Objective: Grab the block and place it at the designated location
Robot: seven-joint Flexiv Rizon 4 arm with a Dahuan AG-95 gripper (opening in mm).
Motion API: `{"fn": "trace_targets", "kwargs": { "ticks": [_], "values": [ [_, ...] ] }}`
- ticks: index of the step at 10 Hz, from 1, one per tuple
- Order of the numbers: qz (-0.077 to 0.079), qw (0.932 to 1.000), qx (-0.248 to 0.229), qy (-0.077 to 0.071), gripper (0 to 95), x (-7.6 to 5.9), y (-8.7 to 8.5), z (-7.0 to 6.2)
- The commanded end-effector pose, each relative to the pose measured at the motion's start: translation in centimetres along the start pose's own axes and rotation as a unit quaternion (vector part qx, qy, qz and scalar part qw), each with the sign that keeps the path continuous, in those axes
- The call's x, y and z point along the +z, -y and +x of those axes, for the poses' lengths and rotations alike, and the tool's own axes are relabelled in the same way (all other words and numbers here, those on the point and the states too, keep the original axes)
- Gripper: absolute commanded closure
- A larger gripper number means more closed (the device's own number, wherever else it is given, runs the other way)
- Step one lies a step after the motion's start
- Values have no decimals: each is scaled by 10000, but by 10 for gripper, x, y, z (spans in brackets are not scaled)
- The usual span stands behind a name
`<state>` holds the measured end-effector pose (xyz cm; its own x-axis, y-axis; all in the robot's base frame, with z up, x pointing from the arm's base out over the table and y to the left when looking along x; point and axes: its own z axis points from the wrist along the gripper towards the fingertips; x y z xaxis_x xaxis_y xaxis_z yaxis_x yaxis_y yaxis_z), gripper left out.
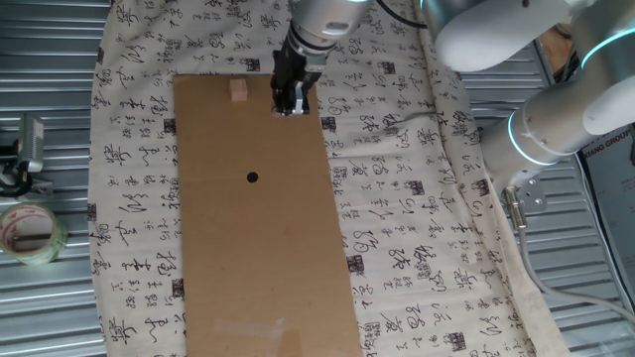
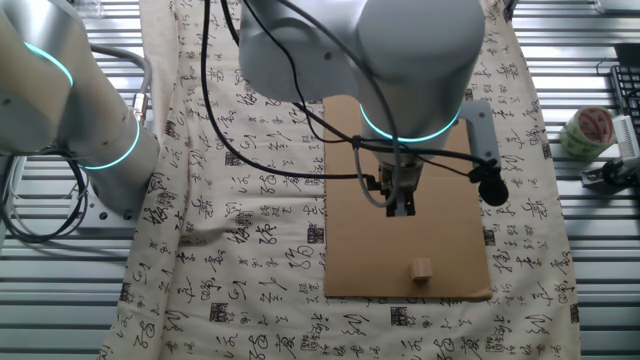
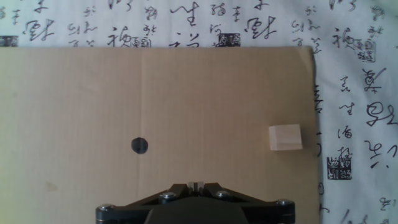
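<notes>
The black two-finger claw, tips together and empty, hangs above the brown cardboard sheet. Approach step: the pale wooden cube lies at three o'clock, the black dot at nine; next, open and shift over the cube.

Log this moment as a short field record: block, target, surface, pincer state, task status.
block: small pale tan wooden cube, on the cardboard near one end, about midway between the long edges
target: solid black round dot, uncovered, well apart from the cube
surface: brown cardboard sheet lying on a white cloth printed with black calligraphy
pincer: two-finger black pincer above the cardboard beside the cube, holding nothing; open or shut unclear
bystander item: roll of clear tape off the cloth
status: cube not yet grasped
</notes>
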<state>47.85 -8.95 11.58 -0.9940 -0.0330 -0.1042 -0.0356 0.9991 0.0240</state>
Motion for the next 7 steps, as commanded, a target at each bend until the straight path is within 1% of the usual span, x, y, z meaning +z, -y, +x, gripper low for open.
{"fn": "trace_targets", "kwargs": {
  "ticks": [1,7],
  "values": [
    [-8,10000,-28,4,950,-2,1,1],
    [9,10000,-50,-22,950,-4,3,2]
  ]
}}
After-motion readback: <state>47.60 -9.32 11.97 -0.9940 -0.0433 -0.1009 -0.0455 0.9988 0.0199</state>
